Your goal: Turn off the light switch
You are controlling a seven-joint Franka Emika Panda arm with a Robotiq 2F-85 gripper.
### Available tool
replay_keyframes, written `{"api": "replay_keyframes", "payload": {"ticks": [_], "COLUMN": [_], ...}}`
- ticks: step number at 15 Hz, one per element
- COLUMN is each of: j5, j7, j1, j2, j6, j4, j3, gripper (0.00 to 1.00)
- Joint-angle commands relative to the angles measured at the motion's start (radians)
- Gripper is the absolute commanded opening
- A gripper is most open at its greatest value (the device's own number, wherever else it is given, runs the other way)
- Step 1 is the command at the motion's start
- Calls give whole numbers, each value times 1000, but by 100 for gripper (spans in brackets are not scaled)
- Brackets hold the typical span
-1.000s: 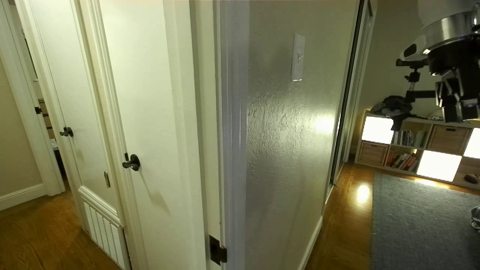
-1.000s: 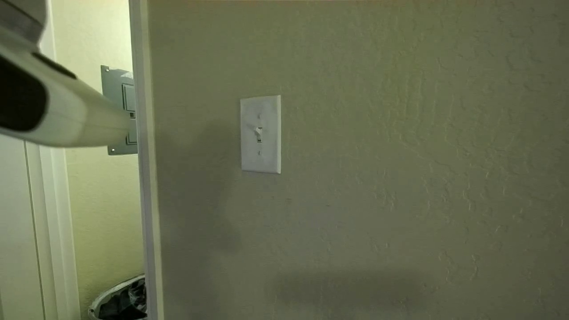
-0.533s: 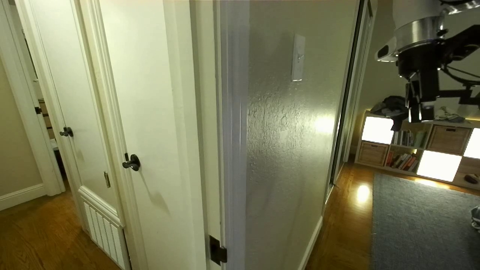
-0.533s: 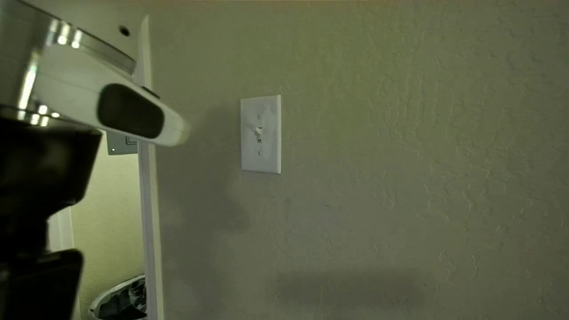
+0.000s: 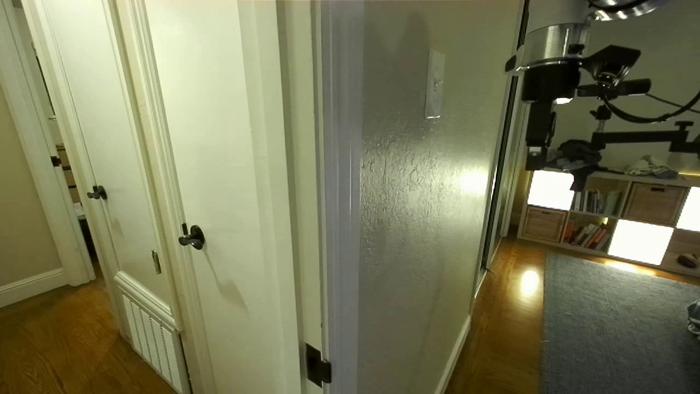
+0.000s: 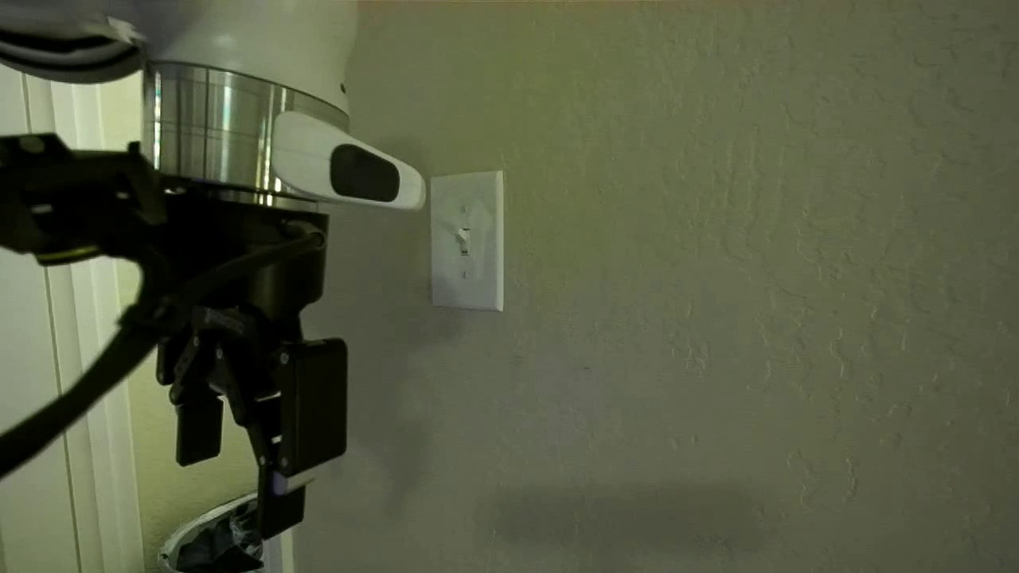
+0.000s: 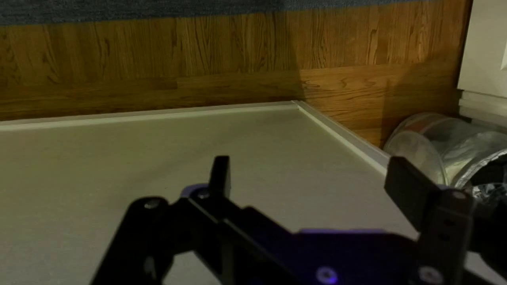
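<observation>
While pincer [image 6: 240, 475] hangs, wall [image 6: 677, 318] near, bin [image 6: 191, 528] beyond

3 glowing squares [image 5: 640, 242], glare on wall [image 5: 424, 208], wrist view dim, perhaps blurred

No readable text anywhere right now, not a word, not a number, not a brand; even the books [image 5: 593, 236] show too small to read!

The white Panda arm [image 6: 263, 40] ends in a polished metal wrist collar [image 6: 231, 127]. Below it, in both exterior views, the black Robotiq gripper [image 6: 240, 473] points downward, and the wrist view shows its two fingers [image 7: 408, 190] spread well apart, with a broad gap between them.
</observation>
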Motion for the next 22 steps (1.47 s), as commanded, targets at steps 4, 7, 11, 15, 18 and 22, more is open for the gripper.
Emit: {"api": "replay_keyframes", "payload": {"ticks": [4,7,11,15,18,22], "j5": [0,17,0,-11,-2,-11], "j7": [-1,13,44,80,121,235], "j1": [-17,-15,-13,-13,-15,-20], "j2": [4,30,38,8,-38,-103], "j6": [-3,34,95,160,224,408], "j4": [2,14,31,30,-10,-98], "j3": [15,16,25,32,32,31], "gripper": [100,100,100,100,100,100]}}
